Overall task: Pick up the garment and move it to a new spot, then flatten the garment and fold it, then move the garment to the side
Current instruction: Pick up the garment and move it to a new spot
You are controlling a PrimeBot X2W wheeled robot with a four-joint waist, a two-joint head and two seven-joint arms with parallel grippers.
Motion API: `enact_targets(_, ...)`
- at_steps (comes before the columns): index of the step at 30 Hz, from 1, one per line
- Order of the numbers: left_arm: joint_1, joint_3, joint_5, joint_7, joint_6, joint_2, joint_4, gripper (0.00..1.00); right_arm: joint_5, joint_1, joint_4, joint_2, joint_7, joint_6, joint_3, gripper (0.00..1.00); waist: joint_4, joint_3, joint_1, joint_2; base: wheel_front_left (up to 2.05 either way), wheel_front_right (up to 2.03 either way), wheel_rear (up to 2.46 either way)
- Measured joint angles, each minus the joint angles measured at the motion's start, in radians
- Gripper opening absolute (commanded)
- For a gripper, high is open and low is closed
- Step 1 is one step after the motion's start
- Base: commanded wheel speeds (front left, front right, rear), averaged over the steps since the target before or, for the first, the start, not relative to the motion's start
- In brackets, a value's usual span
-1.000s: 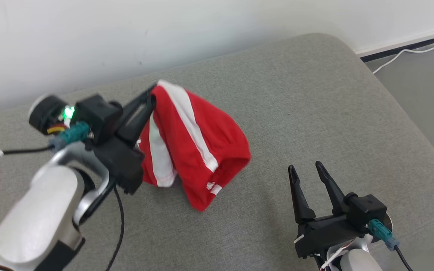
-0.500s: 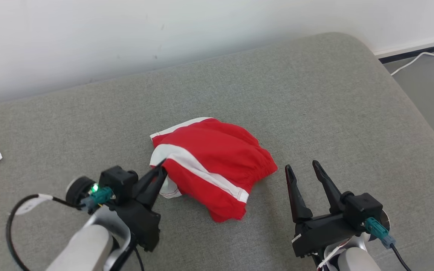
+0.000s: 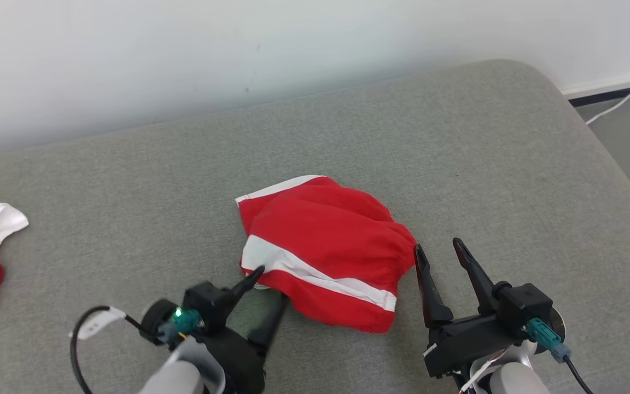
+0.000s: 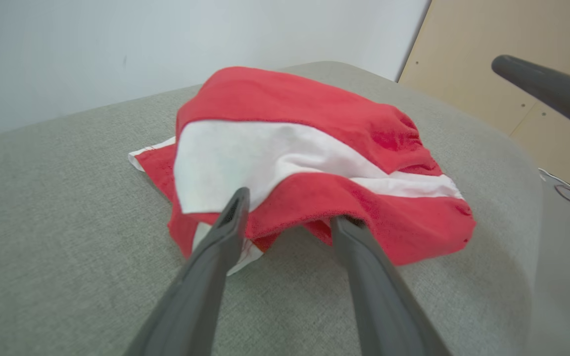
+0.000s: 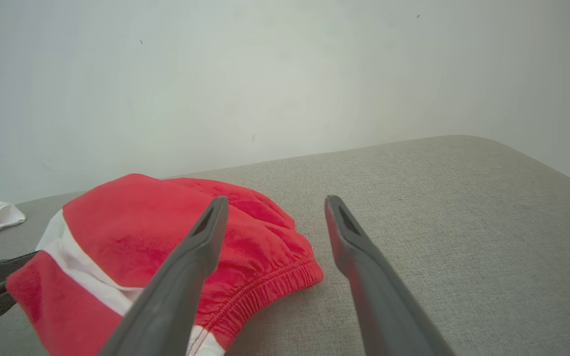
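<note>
left wrist — beige panel [image 4: 455, 99] beyond garment [image 4: 314, 106]

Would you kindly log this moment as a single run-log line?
phase: garment placed, unflattened | left gripper: open, straddling garment edge | right gripper: open, empty, beside garment | garment: crumpled on grey cushion

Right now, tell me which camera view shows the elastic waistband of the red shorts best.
The right wrist view: the elastic waistband of the red shorts lies close, its gathered ribbing sharp. The head view shows it as a puckered edge beside the right gripper; the left wrist view shows just a bunched patch at the far end.
</note>
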Motion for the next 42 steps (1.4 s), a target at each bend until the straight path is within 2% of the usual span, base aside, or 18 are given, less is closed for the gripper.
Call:
enact_targets(6,0.042,-0.01,-0.013,-0.033,-0.001,-0.035,0.031,1.0,-0.003,0.006,0.003,0.0,0.0,0.0,-0.006,1.0,0.02,-0.006,0.0,0.0,0.0,0.0,0.0)
enact_targets(10,0.087,0.0,-0.018,-0.068,0.025,-0.051,0.01,1.0,-0.012,0.011,0.003,0.0,0.0,0.0,-0.016,1.0,0.047,-0.011,0.0,0.0,0.0,0.0,0.0)
enact_targets(12,0.097,0.016,-0.016,-0.076,0.036,-0.045,-0.017,1.0,-0.013,0.012,0.002,0.0,0.0,0.0,-0.021,1.0,0.057,-0.011,0.0,0.0,0.0,0.0,0.0)
enact_targets(15,0.112,0.072,-0.009,-0.084,0.068,-0.007,-0.089,1.0,-0.018,0.012,0.003,0.0,0.0,0.0,-0.031,1.0,0.08,-0.01,0.0,0.0,0.0,0.0,0.0)
enact_targets(18,0.124,0.098,-0.01,-0.084,0.079,0.004,-0.117,1.0,-0.019,0.013,0.002,0.0,0.0,0.0,-0.031,1.0,0.085,-0.01,0.0,0.0,0.0,0.0,0.0)
enact_targets(22,0.155,0.163,-0.015,-0.085,0.117,0.006,-0.176,1.0,-0.018,0.017,0.004,0.0,0.0,0.0,-0.033,1.0,0.083,-0.008,0.0,0.0,0.0,0.0,0.0)
enact_targets(25,0.18,0.212,0.04,-0.085,0.155,0.008,-0.238,1.0,-0.012,0.025,0.009,0.0,0.0,0.0,-0.036,1.0,0.085,-0.005,0.0,0.0,0.0,0.0,0.0)
enact_targets(26,0.211,0.255,0.071,-0.085,0.177,0.003,-0.272,1.0,-0.01,0.029,0.012,0.0,0.0,0.0,-0.035,1.0,0.086,-0.003,0.0,0.0,0.0,0.0,0.0)
enact_targets(28,0.244,0.295,0.093,-0.085,0.189,-0.001,-0.302,1.0,-0.008,0.03,0.015,0.0,0.0,0.0,-0.035,1.0,0.087,-0.002,0.0,0.0,0.0,0.0,0.0)
enact_targets(42,0.44,0.619,0.178,-0.085,0.191,-0.023,-0.42,1.0,0.039,0.088,0.077,0.0,0.05,0.0,0.002,1.0,0.103,-0.042,-0.0001,0.0,0.0,0.0,0.0)
